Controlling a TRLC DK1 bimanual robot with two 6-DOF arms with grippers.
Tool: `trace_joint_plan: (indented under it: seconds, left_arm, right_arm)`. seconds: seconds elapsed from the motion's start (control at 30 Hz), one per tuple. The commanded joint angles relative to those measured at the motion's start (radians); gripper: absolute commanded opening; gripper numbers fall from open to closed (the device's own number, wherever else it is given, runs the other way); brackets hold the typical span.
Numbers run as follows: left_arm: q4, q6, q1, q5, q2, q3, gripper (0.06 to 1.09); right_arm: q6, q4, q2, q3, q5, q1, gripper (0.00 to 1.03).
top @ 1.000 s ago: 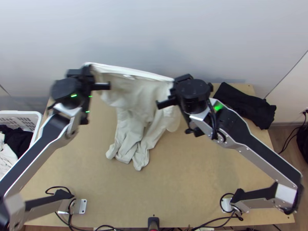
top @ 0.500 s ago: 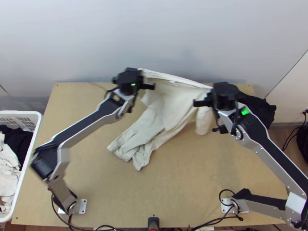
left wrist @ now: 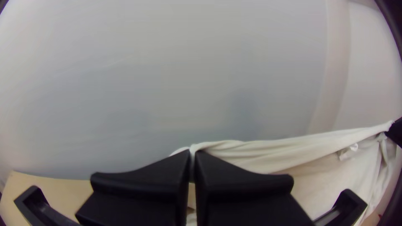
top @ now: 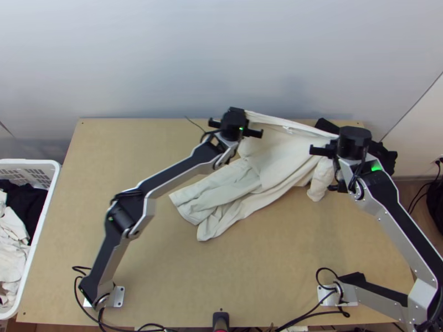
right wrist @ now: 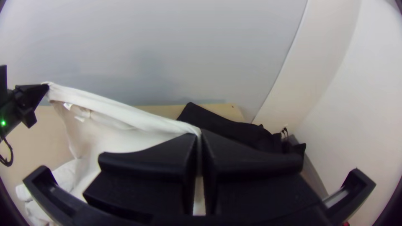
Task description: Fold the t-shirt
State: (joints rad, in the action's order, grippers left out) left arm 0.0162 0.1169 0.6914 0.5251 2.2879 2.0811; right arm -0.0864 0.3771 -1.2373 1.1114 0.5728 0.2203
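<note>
Rising beyond the left gripper (top: 243, 113) and the right gripper (top: 339, 139), a pale wall (top: 166, 55) backs the scene. The wooden table (top: 127, 133) spreads beneath both grippers and well back toward the arms' bases. A white basket (top: 53, 182) stands beside the table, well to the left of the left gripper, with dark cloth (top: 25, 202) and white cloth (top: 11, 254) in it.

The off-white shirt (top: 277, 155) hangs between the two grippers, one edge drawn out from one to the other. Its body slopes toward the near side, and its lower part lies in loose folds on the table, nearer than the left gripper and reaching out to its left. A bunched end hangs just to the left and near side of the right gripper. A heap of black cloth (top: 382, 157) lies at the table's far right corner, behind and to the right of the right gripper.

Each gripper is clenched on the shirt, the left one (left wrist: 192, 155) at one end of the drawn edge, the right one (right wrist: 199, 134) at the other. Between them, just under that edge, sits a small white tag (right wrist: 77, 111).
</note>
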Motion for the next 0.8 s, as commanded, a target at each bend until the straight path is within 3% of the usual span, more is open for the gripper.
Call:
trace_joint_plan:
  seconds: [0.0,0.13,0.23,0.37,0.5,0.57,0.63,0.67,0.7,0.77]
  left_arm:
    - [-0.075,0.076,0.066,-0.013,0.148,0.145,0.1]
    - [-0.076,0.096,0.08,-0.013,0.17,0.146,0.1]
    - [-0.105,0.124,0.08,-0.014,0.165,0.148,0.1]
    - [-0.217,0.205,0.068,-0.03,0.116,0.146,0.1]
    - [-0.38,0.257,0.054,-0.054,0.042,0.14,0.1]
    - [-0.469,0.267,0.051,-0.054,0.012,0.14,0.13]
    - [-0.552,0.288,0.054,-0.062,-0.015,0.139,0.22]
    - [-0.591,0.305,0.06,-0.062,-0.027,0.131,0.3]
    - [-0.625,0.31,0.068,-0.063,-0.038,0.125,0.44]
    - [-0.699,0.352,0.08,-0.071,-0.044,0.126,0.85]
  right_arm:
    - [-0.019,-0.047,-0.011,-0.067,-0.027,-0.075,0.03]
    - [-0.044,-0.049,-0.037,-0.074,-0.037,-0.095,0.03]
    - [-0.067,-0.053,-0.065,-0.078,-0.039,-0.101,0.16]
    - [-0.092,-0.072,-0.099,-0.065,-0.042,-0.099,0.19]
    - [-0.125,-0.121,-0.106,-0.065,-0.045,-0.082,0.66]
    - [-0.148,-0.121,-0.114,-0.062,-0.047,-0.064,0.84]
    - [-0.17,-0.121,-0.116,-0.062,-0.059,-0.056,0.99]
    - [-0.171,-0.121,-0.116,-0.062,-0.074,-0.048,0.99]
    - [-0.171,-0.121,-0.116,-0.064,-0.08,-0.036,0.99]
    - [-0.171,-0.119,-0.113,-0.067,-0.08,-0.01,0.99]
